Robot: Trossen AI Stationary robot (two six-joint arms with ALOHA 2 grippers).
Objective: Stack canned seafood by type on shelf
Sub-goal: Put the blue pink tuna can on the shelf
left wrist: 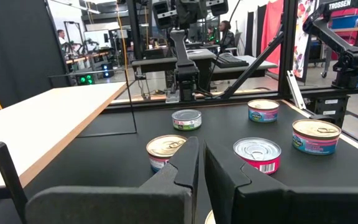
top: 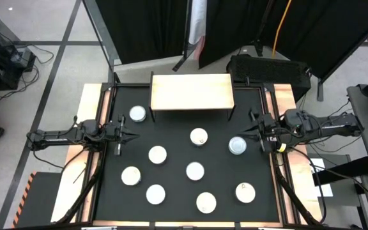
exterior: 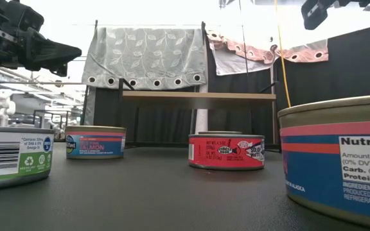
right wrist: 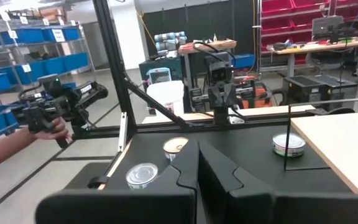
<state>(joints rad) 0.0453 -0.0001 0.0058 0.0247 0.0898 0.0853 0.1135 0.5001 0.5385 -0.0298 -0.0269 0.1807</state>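
Several flat round tins of canned seafood with silvery lids lie spread over the black table top, among them one (top: pixel 138 114) near the shelf's left leg and one (top: pixel 237 145) close to my right gripper. The shelf (top: pixel 190 92), light wood on thin dark legs, stands at the table's far edge with nothing on it. My left gripper (top: pixel 125 134) hovers shut and level over the table's left side, its fingers (left wrist: pixel 191 168) together. My right gripper (top: pixel 251 132) hovers shut over the right side, higher up, its fingers (right wrist: pixel 188 171) together too.
In the low view a green-white tin (exterior: pixel 11 157), a blue one (exterior: pixel 95 142), a red one (exterior: pixel 227 152) and a large near blue one (exterior: pixel 339 167) stand before the shelf (exterior: pixel 198 96). Dark frame posts (top: pixel 107 57) border the table. A person's hand (right wrist: pixel 48 127) holds a device beyond the left edge.
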